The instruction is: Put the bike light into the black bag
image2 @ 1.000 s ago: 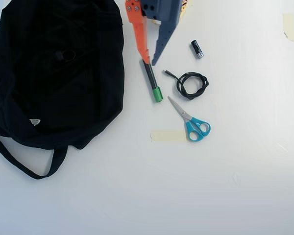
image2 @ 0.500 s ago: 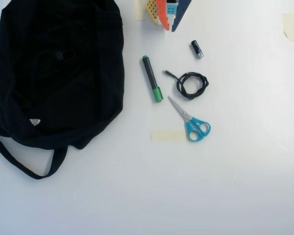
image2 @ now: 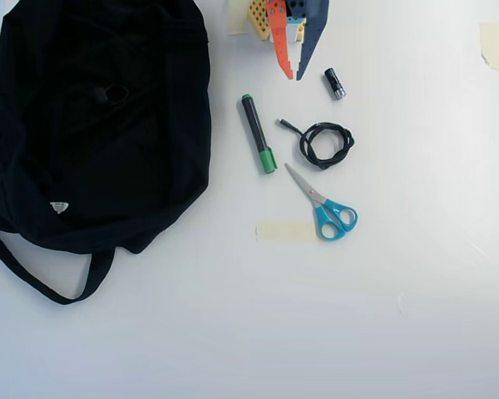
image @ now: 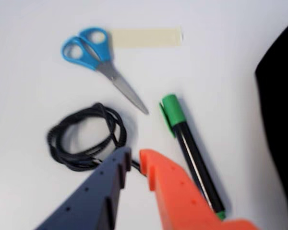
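End effector (image2: 298, 73) well apart from bike light (image2: 112, 93) on black bag (image2: 33, 166)

1. We see bright, even, diffuse light in both views; the white bench (image2: 399, 332) reads nearly overexposed overhead.
2. Shadows are faint and short; in the wrist view a soft one lies just right of the marker (image: 192, 153).
3. The wrist view is soft overall, and the gripper (image: 135, 157) fingers close to the lens are blurred.
4. The overhead view is sharper, but the black bag (image2: 100, 116) shows almost no fabric detail.
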`<state>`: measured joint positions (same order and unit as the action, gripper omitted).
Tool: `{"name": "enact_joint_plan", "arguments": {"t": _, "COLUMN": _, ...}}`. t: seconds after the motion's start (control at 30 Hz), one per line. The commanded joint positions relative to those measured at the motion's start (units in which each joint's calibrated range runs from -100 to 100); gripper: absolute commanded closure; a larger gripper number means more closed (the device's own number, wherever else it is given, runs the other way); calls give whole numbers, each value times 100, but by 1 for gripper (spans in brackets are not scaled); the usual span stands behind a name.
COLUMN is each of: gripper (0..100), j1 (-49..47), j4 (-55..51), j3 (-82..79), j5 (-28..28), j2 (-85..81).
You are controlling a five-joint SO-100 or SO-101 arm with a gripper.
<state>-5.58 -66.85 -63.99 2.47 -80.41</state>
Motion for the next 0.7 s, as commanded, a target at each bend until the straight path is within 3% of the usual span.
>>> {"name": "enact_joint_plan", "arguments": {"t": 0.0, "gripper": 98, "j1": 35, "j4": 268, "j3": -986, "j5": -32, "j2": -847}}
{"name": "enact_joint_plan", "arguments": {"t": 0.17, "gripper": 98, "j1": 117, "j4": 10, "j3": -2001, "j5": -32, "j2": -1959}}
{"name": "enact_joint_plan", "arguments": {"t": 0.4, "gripper": 98, "j1": 155, "j4": -903, "j3": -2531, "j5": -32, "j2": -1934}}
{"name": "enact_joint_plan", "arguments": {"t": 0.67, "gripper": 98, "j1": 155, "j4": -791, "j3": -2603, "j5": -32, "j2": -1934}}
